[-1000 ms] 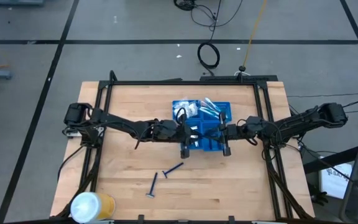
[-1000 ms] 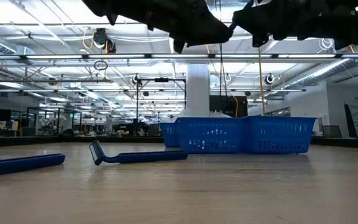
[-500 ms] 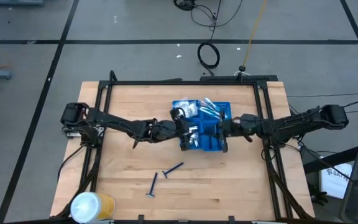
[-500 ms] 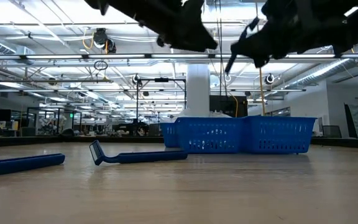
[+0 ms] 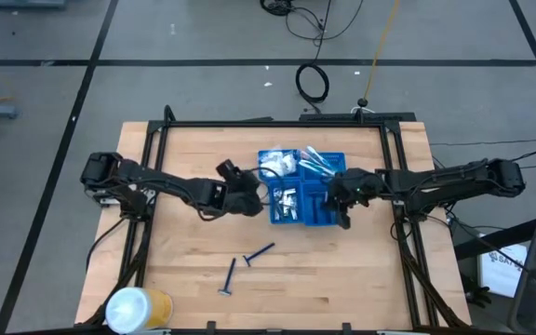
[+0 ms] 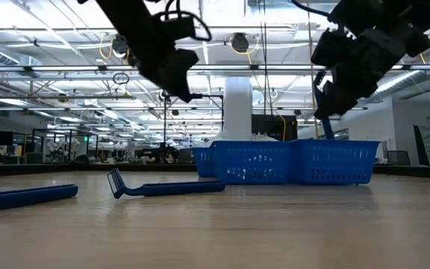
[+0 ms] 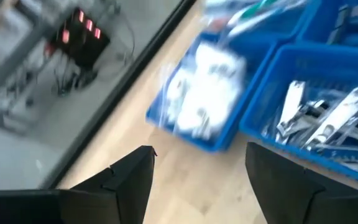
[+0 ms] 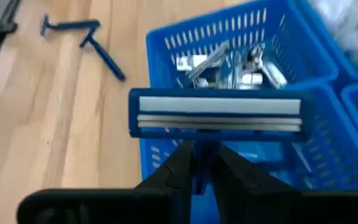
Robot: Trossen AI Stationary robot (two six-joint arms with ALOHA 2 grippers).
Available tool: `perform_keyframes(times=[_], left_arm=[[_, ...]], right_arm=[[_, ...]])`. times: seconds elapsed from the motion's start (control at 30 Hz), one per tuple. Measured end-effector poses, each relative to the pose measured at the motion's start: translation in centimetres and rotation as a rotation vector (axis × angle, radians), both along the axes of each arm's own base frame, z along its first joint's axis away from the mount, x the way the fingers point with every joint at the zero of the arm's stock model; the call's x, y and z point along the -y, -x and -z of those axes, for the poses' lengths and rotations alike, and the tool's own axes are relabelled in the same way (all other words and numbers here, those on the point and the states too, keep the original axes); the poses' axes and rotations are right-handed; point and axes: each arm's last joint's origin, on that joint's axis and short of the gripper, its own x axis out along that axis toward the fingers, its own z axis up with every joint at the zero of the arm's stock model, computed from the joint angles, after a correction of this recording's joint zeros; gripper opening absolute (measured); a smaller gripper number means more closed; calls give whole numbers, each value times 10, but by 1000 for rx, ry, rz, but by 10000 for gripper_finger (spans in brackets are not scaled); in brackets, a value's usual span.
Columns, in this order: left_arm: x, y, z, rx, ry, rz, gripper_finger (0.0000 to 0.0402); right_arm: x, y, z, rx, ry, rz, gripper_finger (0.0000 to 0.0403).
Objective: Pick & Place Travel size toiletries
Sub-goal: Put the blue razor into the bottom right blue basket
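Two razors (image 5: 247, 263) lie on the table (image 5: 184, 251); right hand (image 8: 199, 163) grips a third over the tray (image 5: 316, 216), handle hidden. Left hand (image 7: 201, 174) gapes empty.

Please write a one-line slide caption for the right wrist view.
Right gripper holds a dark blue razor above the blue plastic compartment tray.

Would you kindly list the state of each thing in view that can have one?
Left tool: open, empty, beside the blue tray.
Right tool: shut on a blue razor, above the tray.
Two razors on the table: lying flat, untouched.
Clear-white packet: in a tray compartment.
Silver pieces: in a neighbouring compartment.
White-and-yellow roll: at the table's near edge.
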Motion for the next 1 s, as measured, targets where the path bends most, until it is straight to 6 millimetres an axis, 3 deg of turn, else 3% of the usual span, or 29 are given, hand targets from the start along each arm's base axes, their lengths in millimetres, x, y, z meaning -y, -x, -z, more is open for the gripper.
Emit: perform_keyframes(times=[0.13, 0.3, 0.6, 0.73, 0.87, 1.0], left_arm=[[-3, 6, 4, 23, 64, -100, 229], [-1, 7, 6, 20, 120, -94, 211], [0, 6, 7, 16, 193, -67, 206], [3, 5, 8, 36, 303, -53, 208], [12, 2, 12, 23, 515, 36, 209], [37, -2, 23, -55, 644, 196, 209]], right_arm=[[0, 2, 3, -36, -10, -9, 35], [0, 2, 3, -35, -7, -7, 64], [0, 1, 1, -18, -5, -6, 171], [0, 1, 1, -12, -4, -6, 207], [0, 1, 1, -12, -3, -6, 223], [0, 1, 1, -11, 8, -15, 226]])
